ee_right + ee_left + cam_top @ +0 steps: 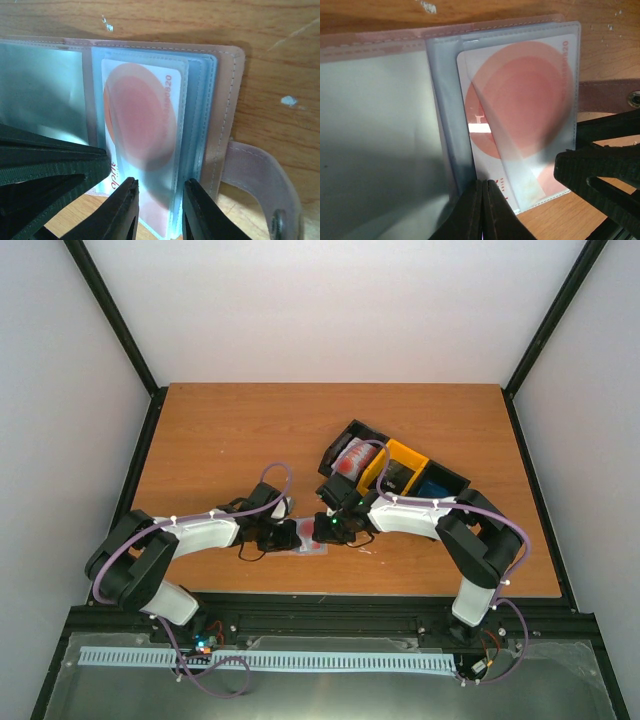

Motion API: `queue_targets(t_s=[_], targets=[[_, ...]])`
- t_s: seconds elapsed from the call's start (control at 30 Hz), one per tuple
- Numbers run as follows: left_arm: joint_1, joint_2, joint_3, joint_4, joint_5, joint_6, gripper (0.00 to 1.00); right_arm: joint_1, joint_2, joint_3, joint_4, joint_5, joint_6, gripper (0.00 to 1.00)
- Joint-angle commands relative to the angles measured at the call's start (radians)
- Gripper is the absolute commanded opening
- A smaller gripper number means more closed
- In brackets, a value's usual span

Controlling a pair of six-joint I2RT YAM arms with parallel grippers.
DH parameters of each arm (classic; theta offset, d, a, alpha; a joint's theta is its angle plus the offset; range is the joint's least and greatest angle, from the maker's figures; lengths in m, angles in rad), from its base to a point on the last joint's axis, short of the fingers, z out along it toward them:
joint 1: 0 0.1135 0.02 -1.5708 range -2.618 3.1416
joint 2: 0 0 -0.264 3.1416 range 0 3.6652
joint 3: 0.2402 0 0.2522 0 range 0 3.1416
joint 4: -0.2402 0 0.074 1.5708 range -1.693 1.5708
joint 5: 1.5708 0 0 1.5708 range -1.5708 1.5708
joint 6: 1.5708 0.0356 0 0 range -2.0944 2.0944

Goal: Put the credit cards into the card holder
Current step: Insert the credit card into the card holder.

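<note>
The dull pink card holder [227, 115] lies open on the table, its clear pockets up and its snap strap [255, 170] out to the right. A red-and-white credit card [140, 120] sits inside one clear pocket and also shows in the left wrist view [520, 110]. My left gripper [482, 210] is shut, pinching a clear pocket leaf by the spine. My right gripper [157, 210] is open, its fingers straddling the near edge of the pocket with the card. In the top view both grippers, left [290, 535] and right [330, 530], meet over the holder [312, 550].
The black-and-yellow three-compartment tray [405, 455] stands just behind the right arm, with a red card [350, 460] and a blue card [435, 488] in it. The table's near edge runs in front of the grippers.
</note>
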Motion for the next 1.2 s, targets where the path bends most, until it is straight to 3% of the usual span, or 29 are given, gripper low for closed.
queue_targets(t_s=[0.0,0.67,0.93,1.17], targets=[[-0.010,0.037,-0.006,-0.057,-0.076,0.006,0.04,0.008,-0.022,0.015,0.033,-0.030,-0.010,0.26],[-0.010,-0.068,0.060,-0.155,-0.158,-0.022,0.07,0.008,-0.023,-0.001,0.182,-0.181,-0.011,0.27],[-0.009,-0.130,0.084,-0.225,-0.254,-0.078,0.07,0.008,0.000,0.000,0.274,-0.256,-0.009,0.37],[-0.006,-0.179,0.095,-0.278,-0.330,-0.116,0.07,0.008,0.034,0.017,0.299,-0.284,-0.001,0.38]])
